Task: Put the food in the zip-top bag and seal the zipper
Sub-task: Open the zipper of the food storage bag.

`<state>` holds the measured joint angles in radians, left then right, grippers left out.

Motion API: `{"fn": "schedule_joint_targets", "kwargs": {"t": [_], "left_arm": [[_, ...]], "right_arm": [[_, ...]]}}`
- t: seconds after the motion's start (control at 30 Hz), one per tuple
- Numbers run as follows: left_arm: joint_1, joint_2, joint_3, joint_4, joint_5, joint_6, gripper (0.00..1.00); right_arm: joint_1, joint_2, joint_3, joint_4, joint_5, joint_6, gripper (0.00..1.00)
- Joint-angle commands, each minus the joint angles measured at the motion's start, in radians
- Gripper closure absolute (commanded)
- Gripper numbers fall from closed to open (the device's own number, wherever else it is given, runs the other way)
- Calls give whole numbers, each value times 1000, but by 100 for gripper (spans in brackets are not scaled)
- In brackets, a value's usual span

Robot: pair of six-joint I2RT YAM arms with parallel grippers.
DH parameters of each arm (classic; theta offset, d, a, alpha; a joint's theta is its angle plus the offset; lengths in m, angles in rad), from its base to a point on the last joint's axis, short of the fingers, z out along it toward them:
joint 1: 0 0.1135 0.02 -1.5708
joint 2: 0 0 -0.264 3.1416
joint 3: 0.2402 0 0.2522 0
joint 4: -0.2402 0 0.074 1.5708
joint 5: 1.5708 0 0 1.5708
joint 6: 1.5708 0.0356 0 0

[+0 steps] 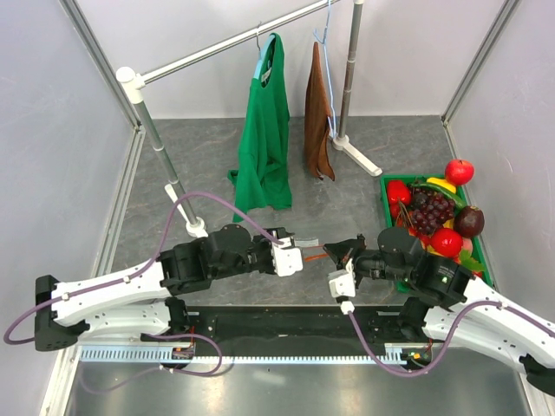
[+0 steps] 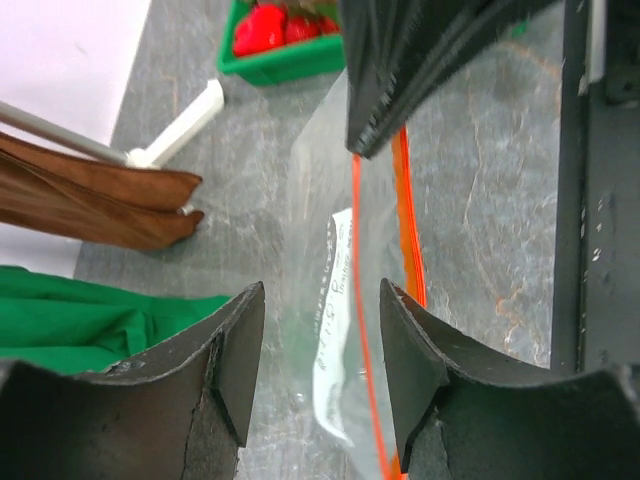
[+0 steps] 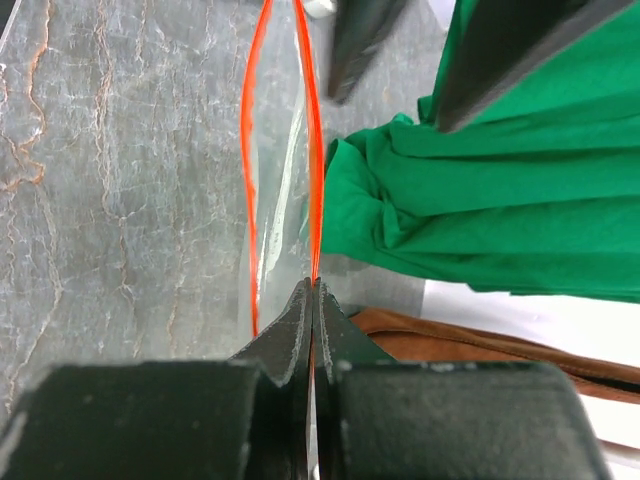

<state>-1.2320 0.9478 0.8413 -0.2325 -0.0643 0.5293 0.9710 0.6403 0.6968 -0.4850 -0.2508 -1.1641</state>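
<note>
The clear zip-top bag (image 2: pixel 330 300) hangs between my two grippers, above the grey table. Its mouth is parted: the two orange-red zipper strips (image 3: pixel 248 180) run apart from each other. My right gripper (image 3: pixel 313 283) is shut on one strip at the bag's mouth edge, and also shows in the top view (image 1: pixel 347 251). My left gripper (image 2: pixel 320 290) is open, its jaws on either side of the bag's film and not touching it. The bag holds no food. The red apple (image 1: pixel 459 171), purple grapes (image 1: pixel 429 211) and maroon fruit (image 1: pixel 469 221) lie in the green tray (image 1: pixel 383 192) at the right.
A clothes rack stands at the back, with a green shirt (image 1: pixel 264 139) and a brown cloth (image 1: pixel 318 113) hanging from it. Its white foot (image 1: pixel 357 154) and left pole (image 1: pixel 160 147) stand on the table. The green shirt lies close behind the bag (image 3: pixel 480 200).
</note>
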Motion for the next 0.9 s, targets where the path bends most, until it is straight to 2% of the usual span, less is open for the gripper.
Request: {"fn": "schedule_joint_targets", "kwargs": {"t": [0.0,0.23,0.7,0.83,0.87], "left_arm": [[-7,-18,110,-43,31,-52,43],[-7,35,143,-86,87,-57,43],[-9,152,176,-88,6,-83,44],[-9,175,162,-85,-26,-78,55],[-7,181,157,-85,-40,-78,62]], "right_arm": [[0,-33,56,-13,-42,-51,100],[1,-16,64,16,-33,-25,100],[0,-7,53,34,-74,-66,100],[0,-4,46,48,-85,-69,100],[0,-4,44,49,-87,-69,100]]}}
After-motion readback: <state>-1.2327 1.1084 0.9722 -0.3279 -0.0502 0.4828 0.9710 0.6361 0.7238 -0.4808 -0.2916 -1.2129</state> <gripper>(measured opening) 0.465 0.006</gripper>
